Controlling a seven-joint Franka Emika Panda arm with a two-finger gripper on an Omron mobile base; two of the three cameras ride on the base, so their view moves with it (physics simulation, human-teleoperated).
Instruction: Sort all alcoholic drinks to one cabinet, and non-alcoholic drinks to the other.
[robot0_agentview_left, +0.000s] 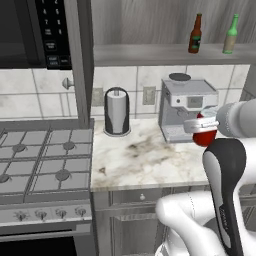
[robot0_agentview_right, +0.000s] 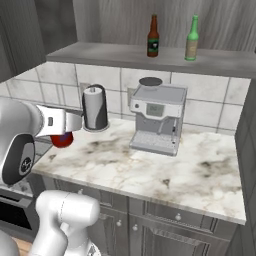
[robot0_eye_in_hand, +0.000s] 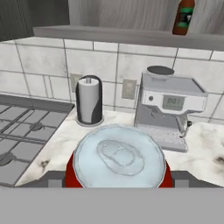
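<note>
Soda can (robot0_eye_in_hand: 119, 158): red body, silver top, clamped between the jaws of the pincer (robot0_agentview_left: 204, 126), raised above the marble surface (robot0_agentview_right: 165, 172) beside the stove (robot0_agentview_left: 40, 165).
Pincer: closed on the can across its sides; the jaws stand wide because the can is wide.
Beer bottles: brown one (robot0_agentview_right: 153, 36) and green one (robot0_agentview_right: 191, 31) upright on the open cabinet shelf (robot0_agentview_right: 125, 54), near each other but apart.
Nearby: coffee machine (robot0_agentview_right: 157, 118) below the shelf; paper towel holder (robot0_agentview_right: 95, 107) to its left, against the tiled wall.
Step in hand (judged): carrying the can to the other cabinet, away from the beers.
Doing it well: keep the can upright, lift clear of the coffee machine and shelf edge, release only once its base rests on the shelf floor.
</note>
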